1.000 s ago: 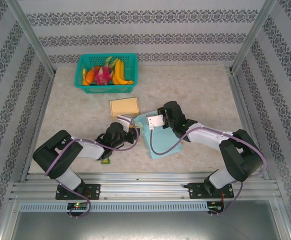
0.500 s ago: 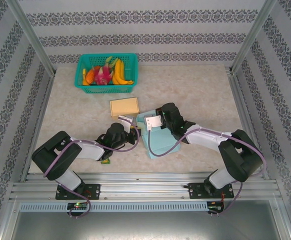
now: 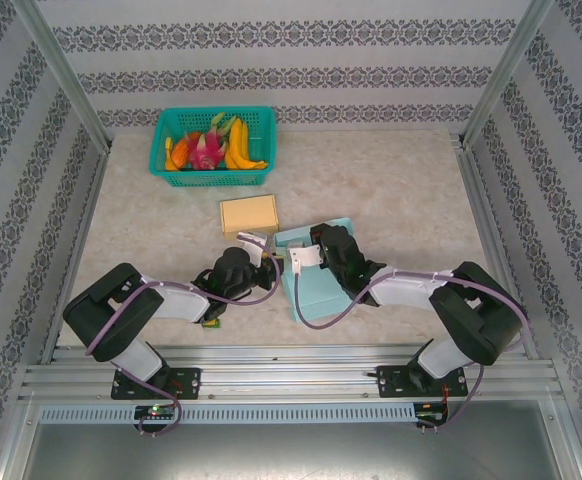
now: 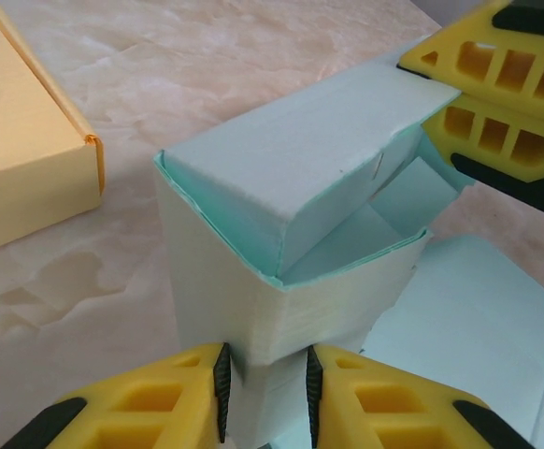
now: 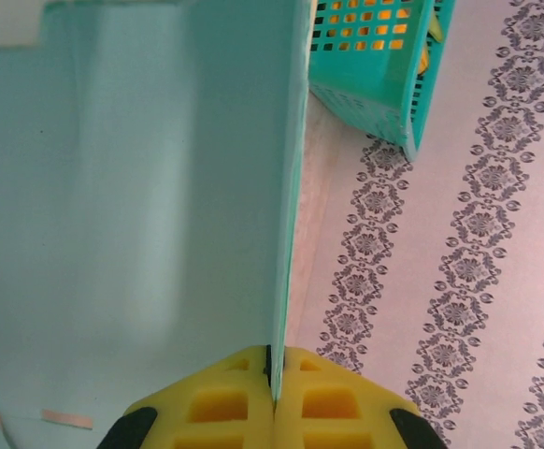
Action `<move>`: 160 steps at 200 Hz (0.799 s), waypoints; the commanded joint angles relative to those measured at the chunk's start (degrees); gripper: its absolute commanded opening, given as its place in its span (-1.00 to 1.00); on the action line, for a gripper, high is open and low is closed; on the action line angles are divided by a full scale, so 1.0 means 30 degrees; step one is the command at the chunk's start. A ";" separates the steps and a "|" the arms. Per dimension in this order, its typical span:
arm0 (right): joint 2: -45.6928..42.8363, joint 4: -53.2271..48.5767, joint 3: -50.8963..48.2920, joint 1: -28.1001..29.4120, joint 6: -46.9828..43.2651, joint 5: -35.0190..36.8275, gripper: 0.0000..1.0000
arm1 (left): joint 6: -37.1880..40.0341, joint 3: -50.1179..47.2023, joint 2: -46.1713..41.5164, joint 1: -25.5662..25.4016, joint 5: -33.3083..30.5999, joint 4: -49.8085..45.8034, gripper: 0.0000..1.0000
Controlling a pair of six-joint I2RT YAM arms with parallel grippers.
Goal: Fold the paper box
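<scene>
Drawn narrow, the left claw (image 4: 264, 398) pinches the near wall of the partly folded teal paper box (image 4: 253, 187), which stands directly ahead of it on the marbled worktop (image 4: 207, 56) with its opening showing. The right claw (image 5: 272, 385), clamped tight, grips the thin edge of a box panel rising from between its pads, on the box's side facing away from the left claw. A closed yellow box (image 4: 20, 159) lies ahead and left of the left claw, apart from the teal one, and a green basket (image 3: 211, 178) of fruit sits farther beyond both claws.
</scene>
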 commanded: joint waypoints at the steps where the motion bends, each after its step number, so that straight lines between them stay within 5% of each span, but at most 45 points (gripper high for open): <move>1: 0.0088 0.1292 -0.0707 0.0460 -0.0288 0.0591 -1.00 | -0.0372 -0.0024 0.0276 -0.0349 -0.0711 0.0982 -0.40; 69: 0.1173 0.4964 -0.2326 0.0965 -0.1658 0.1702 -1.00 | -0.0598 0.0409 0.1544 -0.0732 -0.1649 0.1364 -0.40; 160: 0.1109 0.4844 -0.2484 0.1289 -0.1388 0.1781 -1.00 | -0.0942 0.1521 0.2947 -0.1400 -0.4661 0.1051 -0.38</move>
